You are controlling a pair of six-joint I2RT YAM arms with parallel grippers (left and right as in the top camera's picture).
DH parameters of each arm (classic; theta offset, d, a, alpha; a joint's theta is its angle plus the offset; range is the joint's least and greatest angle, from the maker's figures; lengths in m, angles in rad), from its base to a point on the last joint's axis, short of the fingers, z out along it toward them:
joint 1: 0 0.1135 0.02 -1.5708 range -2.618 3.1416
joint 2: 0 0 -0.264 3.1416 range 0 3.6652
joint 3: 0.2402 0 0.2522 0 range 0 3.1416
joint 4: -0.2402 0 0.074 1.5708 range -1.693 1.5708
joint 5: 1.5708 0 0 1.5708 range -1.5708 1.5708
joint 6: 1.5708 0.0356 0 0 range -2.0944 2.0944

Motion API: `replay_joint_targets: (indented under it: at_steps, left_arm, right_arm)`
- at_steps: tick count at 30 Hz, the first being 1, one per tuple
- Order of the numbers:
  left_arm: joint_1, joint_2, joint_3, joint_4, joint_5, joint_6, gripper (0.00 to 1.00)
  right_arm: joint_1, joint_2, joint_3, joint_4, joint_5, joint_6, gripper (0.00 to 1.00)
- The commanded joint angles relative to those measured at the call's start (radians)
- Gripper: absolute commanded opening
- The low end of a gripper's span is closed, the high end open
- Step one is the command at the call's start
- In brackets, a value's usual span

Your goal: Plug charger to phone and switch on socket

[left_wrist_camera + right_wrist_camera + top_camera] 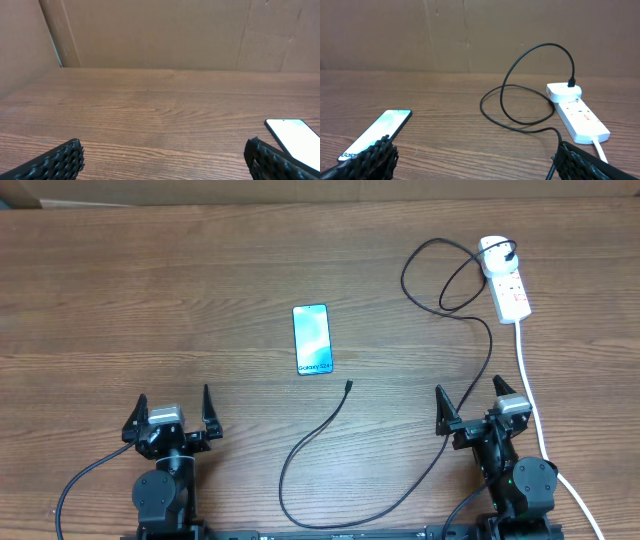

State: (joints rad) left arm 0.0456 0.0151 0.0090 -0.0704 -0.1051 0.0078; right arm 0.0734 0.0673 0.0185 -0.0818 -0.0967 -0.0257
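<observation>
Phone (pixel 312 339), slim glossy rectangle, lies on grained wooden table (pixel 150 300); left pincer (pixel 173 402) and right pincer (pixel 468 390) gape wide, empty.

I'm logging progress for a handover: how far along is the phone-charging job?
Done: the charger's plug already sits in the socket. In hand: nothing; the left claw and right claw stand open and empty. Left: the connector tip lies apart from the phone, unplugged; whether the socket is switched on is unclear.
</observation>
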Motion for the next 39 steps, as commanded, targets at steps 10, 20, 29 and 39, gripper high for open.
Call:
replay_joint_targets:
  at_steps: [10, 20, 29, 39]
  left_arm:
    - [-0.007, -0.011, -0.003, 0.019, 0.219, -0.005, 0.99]
    - [-0.007, -0.011, -0.003, 0.443, 0.814, -0.203, 0.99]
    - [-0.006, -0.01, 0.123, 0.687, 0.759, -0.401, 1.0]
    - [-0.006, 0.285, 0.841, -0.328, 0.7, -0.007, 0.99]
  right_arm:
    - [0.004, -0.006, -0.01, 0.005, 0.006, 0.002, 1.0]
    - [0.004, -0.006, -0.01, 0.005, 0.006, 0.002, 1.0]
    - [0.004, -0.006, -0.01, 0.005, 0.006, 0.002, 1.0]
    - [0.004, -0.006, -0.01, 0.005, 0.006, 0.002, 1.0]
